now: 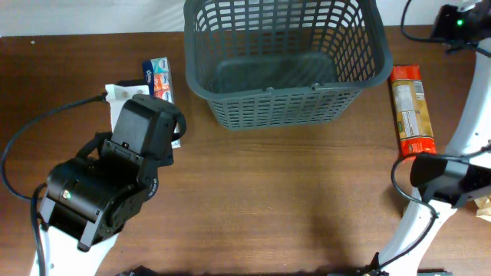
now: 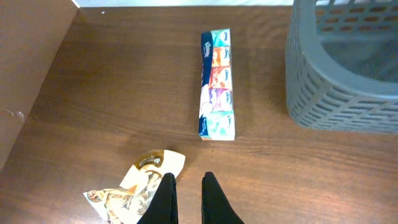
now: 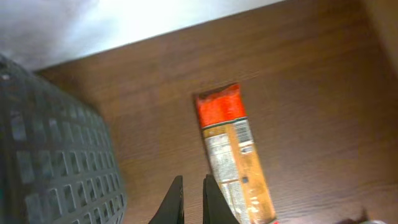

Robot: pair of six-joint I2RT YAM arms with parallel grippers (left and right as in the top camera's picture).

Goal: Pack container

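The container, a big dark grey lattice basket, stands at the back middle of the table, and what shows of its inside is bare. My left gripper is shut on nothing, well above the table. A white and gold packet lies just left of its fingertips, and a long colourful tissue pack lies ahead of them. The container's wall is to their right. My right gripper is shut and empty, raised near a long orange packet with a red end.
In the overhead view the tissue pack and the white packet lie left of the container, and the orange packet lies to its right. A tan packet peeks in at the right edge. Cables trail from both arms.
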